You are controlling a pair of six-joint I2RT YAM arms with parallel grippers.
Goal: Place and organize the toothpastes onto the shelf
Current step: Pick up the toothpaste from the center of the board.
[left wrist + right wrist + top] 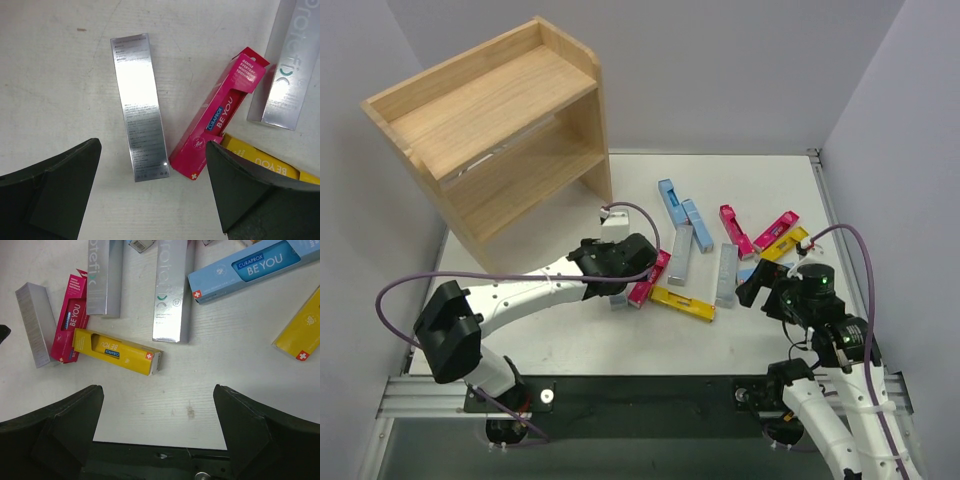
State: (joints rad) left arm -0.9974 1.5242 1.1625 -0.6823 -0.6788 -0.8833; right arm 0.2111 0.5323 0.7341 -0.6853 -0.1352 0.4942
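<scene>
Evidently no pick is in hand. The shelf (485, 110), upper left of the top view, shows no cartons on either tier. The toothpastes (726, 272) lie scattered on the table (570, 340), centre and right.

Left gripper (152, 146): jaws spread wide, grasping nothing, hovering over a silver carton (139, 107). In the left wrist view it lies flat, running from upper centre down into the gap between the fingertips, slightly tilted. A magenta carton (217, 117) sits just beside its lower right corner, possibly touching.

Judgement: the next move is a descent, jaws closing across the narrow width nearer mid-length, with the right finger kept off the magenta carton.

Right gripper (157, 390): released, empty, over bare table. A yellow carton (117, 351) lies up-frame, left of centre, apart from both fingers.
</scene>
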